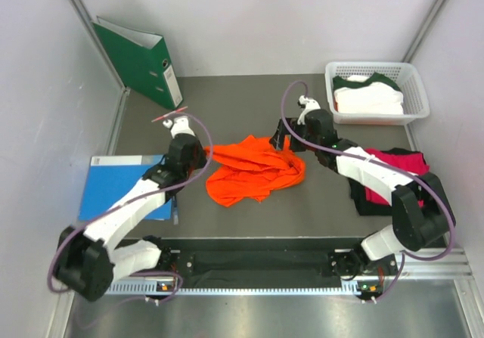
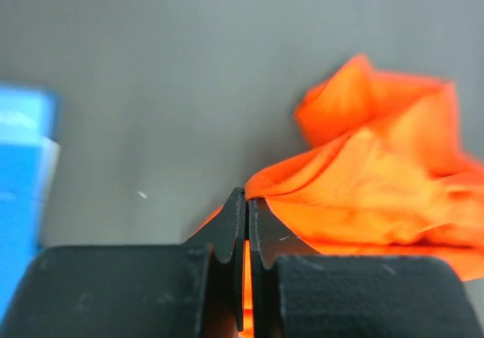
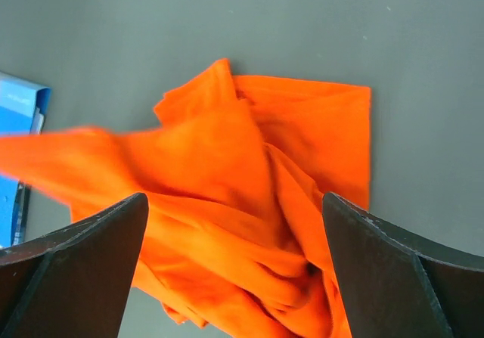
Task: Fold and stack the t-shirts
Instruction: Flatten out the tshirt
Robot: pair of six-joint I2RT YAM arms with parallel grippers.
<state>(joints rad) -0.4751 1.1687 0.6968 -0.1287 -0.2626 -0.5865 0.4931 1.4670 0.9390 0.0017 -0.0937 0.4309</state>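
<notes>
Soft, even light fills the top view, which is sharp, with faint shadows on the desk. The left wrist view is out of focus: orange t-shirt and blue folder blur. In the right wrist view the shirt's left fold is smeared.

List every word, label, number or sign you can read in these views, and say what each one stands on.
No text here can be read.
green ring binder: a white spine label, its print too small to read.
blue folder: faint light marks near one edge, too blurred to read.
orange t-shirt: no print visible.
</notes>
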